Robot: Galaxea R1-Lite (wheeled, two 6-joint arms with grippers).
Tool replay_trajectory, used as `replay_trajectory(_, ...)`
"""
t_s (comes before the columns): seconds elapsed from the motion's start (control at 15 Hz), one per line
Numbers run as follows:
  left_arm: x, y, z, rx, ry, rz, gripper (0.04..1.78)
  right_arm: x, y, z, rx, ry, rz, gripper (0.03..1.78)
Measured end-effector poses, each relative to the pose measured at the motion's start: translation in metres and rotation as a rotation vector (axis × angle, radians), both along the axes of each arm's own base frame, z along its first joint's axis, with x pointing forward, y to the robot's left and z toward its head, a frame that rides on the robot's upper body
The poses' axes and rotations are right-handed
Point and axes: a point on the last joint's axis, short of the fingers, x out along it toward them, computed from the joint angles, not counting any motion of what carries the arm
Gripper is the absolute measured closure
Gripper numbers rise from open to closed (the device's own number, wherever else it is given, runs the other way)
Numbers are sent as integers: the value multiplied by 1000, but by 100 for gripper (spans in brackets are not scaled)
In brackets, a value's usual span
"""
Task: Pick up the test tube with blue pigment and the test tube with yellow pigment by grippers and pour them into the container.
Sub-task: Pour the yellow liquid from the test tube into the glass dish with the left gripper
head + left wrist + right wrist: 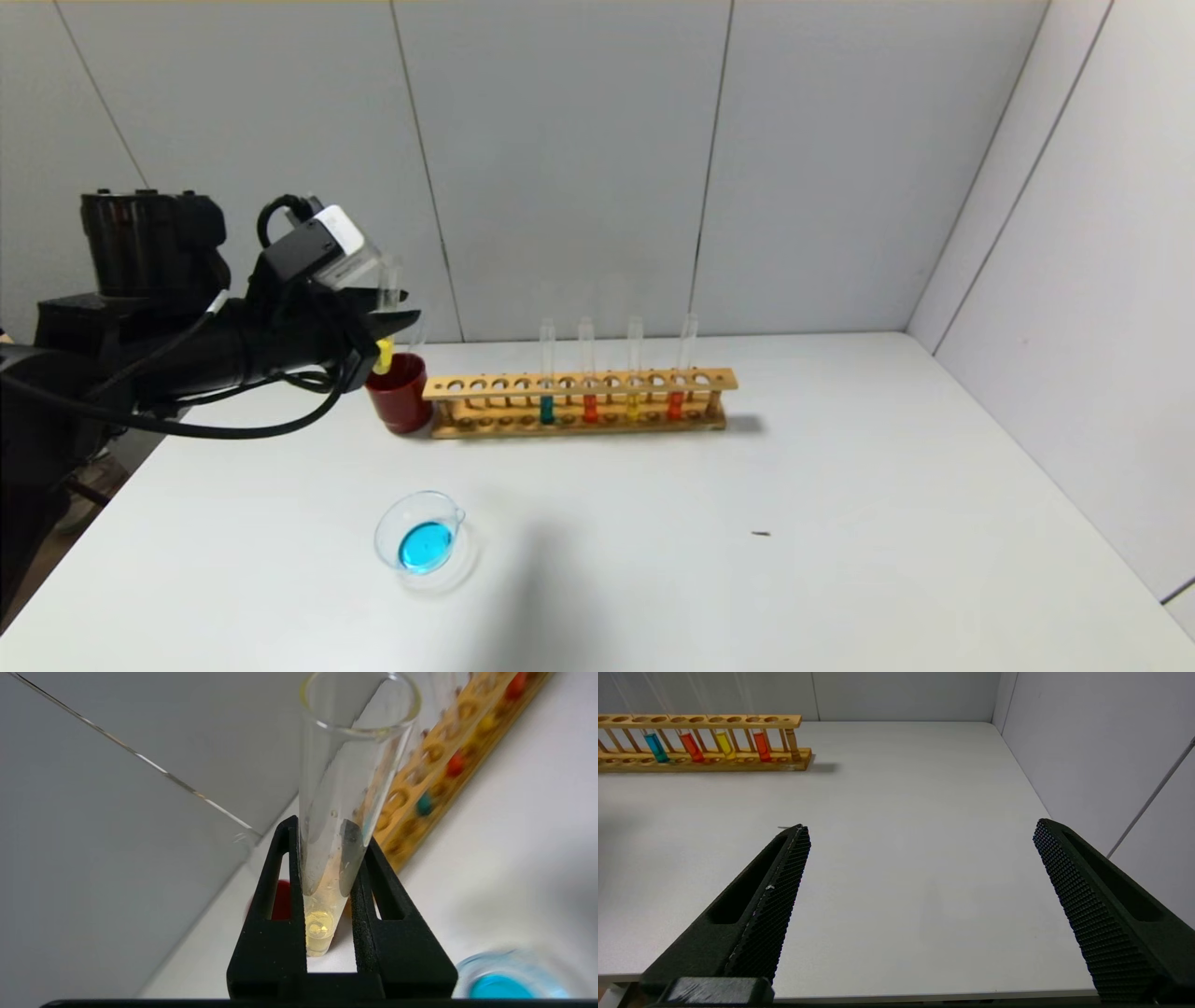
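Yellow-pigment glass tube [327, 858] pinched between left gripper [327, 882] textured black fingers.

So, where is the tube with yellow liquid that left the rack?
The yellow tube is held upright between the left gripper fingers, on the robot's left, above the red cup beside the rack.

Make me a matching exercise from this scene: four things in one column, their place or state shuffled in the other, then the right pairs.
Things
1. test tube with yellow pigment
2. container
3. dark red cup
4. right gripper

Place or state
A. holds blue liquid, on the table near the robot
B. open, over bare table
C. stands at the wooden rack's left end
D. clamped upright in the left gripper

Pairs: 1-D, 2-A, 3-C, 4-B
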Motion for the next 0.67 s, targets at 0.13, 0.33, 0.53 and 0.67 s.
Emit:
replay_trajectory(0.13, 0, 11, -15, 89, -86, -68, 150, 0, 0, 0, 0, 0, 0, 6)
replay_trajectory(0.33, 14, 16, -31, 184, -257, -194, 150, 0, 0, 0, 0, 0, 0, 6)
replay_trajectory(0.53, 24, 16, -50, 272, -354, -296, 150, 0, 0, 0, 0, 0, 0, 6)
replay_trajectory(0.67, 24, 16, -59, 320, -380, -327, 150, 0, 0, 0, 0, 0, -1, 6)
